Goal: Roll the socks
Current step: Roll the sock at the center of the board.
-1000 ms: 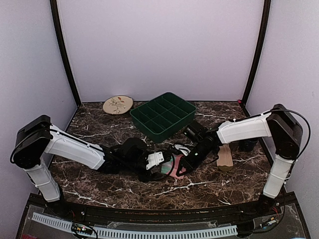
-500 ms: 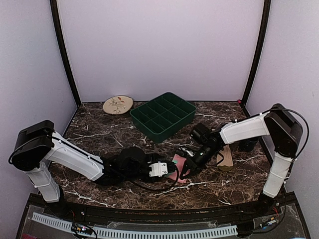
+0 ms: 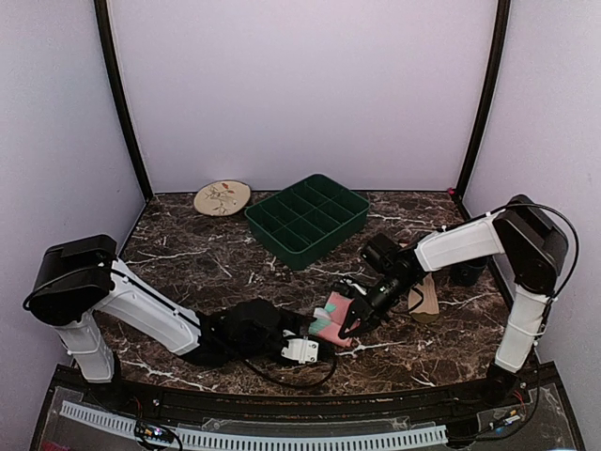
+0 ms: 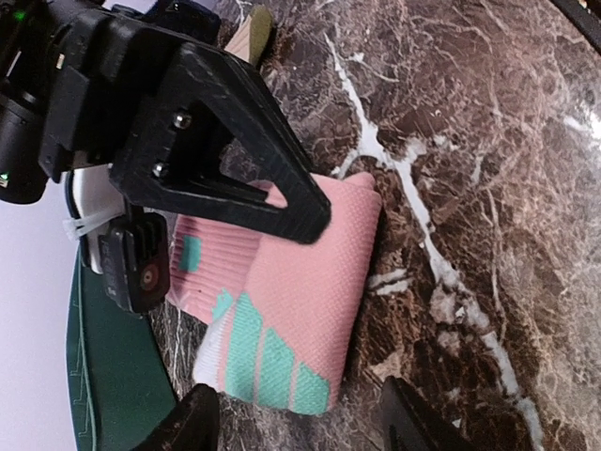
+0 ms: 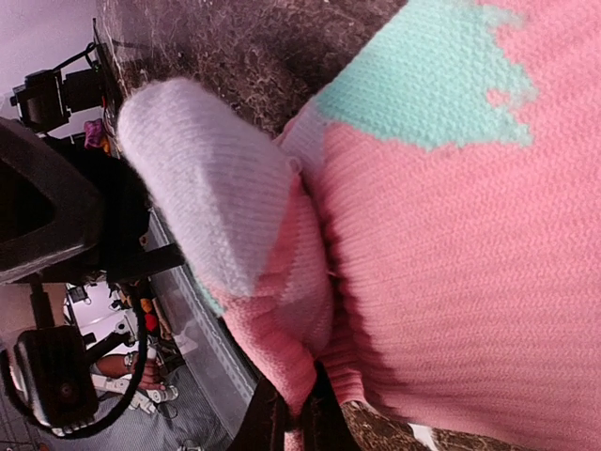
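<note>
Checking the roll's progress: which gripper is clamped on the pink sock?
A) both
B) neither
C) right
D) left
C: the right gripper has its fingers shut on a fold of the pink sock, while the left gripper stands open by the sock's end.

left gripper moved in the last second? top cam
Yes. The left gripper has backed away from the green tray, toward the bottom of the top view, jaws open facing the pink sock.
</note>
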